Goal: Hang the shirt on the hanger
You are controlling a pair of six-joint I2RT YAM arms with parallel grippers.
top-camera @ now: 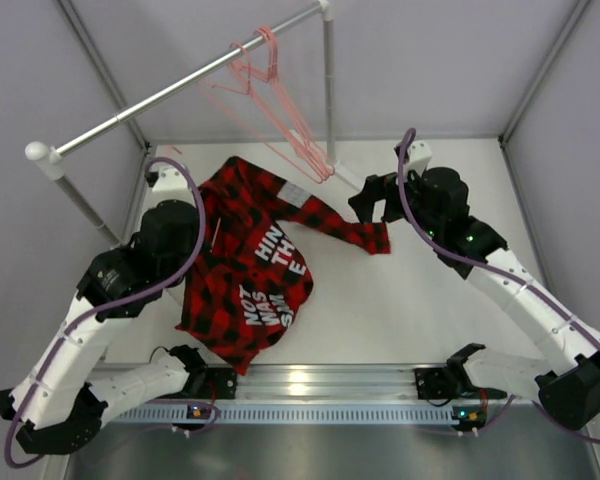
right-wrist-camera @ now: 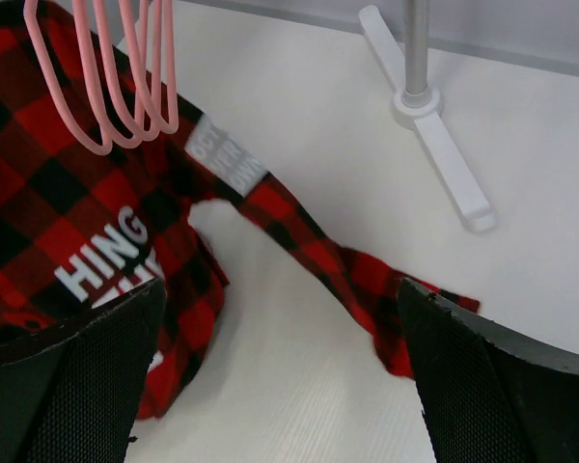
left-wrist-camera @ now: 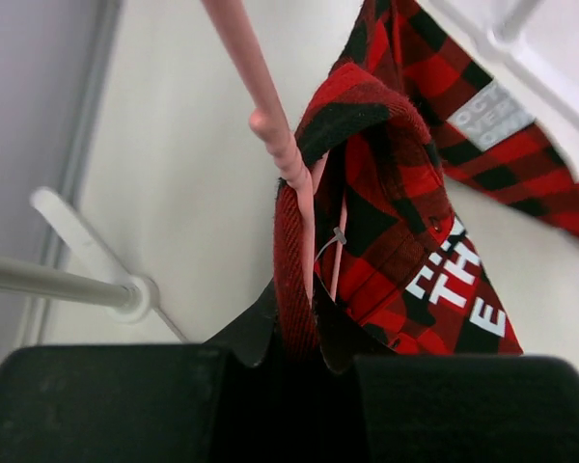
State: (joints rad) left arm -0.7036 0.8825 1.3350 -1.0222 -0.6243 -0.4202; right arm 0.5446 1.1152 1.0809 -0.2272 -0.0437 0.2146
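Left gripper (left-wrist-camera: pixel 299 333) pinched shut on shirt (left-wrist-camera: pixel 391 188) beside hanger (left-wrist-camera: pixel 270 125) wire, near far-left corner of table (top-camera: pixel 430 320), likely steadying both; right gripper (right-wrist-camera: pixel 280 289) wide open above sleeve (right-wrist-camera: pixel 333 260), nothing held.

You see the shirt (top-camera: pixel 245 265), red-and-black plaid with white lettering, hanging from the left gripper, 1 sleeve stretched rightward. The thin pink hanger (left-wrist-camera: pixel 254 72) lies against its bunched edge.

The red-and-black plaid cloth shirt (top-camera: pixel 245 270) is looking soft, matt and woven; the thin pink wire hanger (left-wrist-camera: pixel 246 58) is showing a smooth, faintly glossy coat; the silver metal rail (top-camera: pixel 180 85) is gleaming; the white table (top-camera: pixel 430 310) is looking matt.
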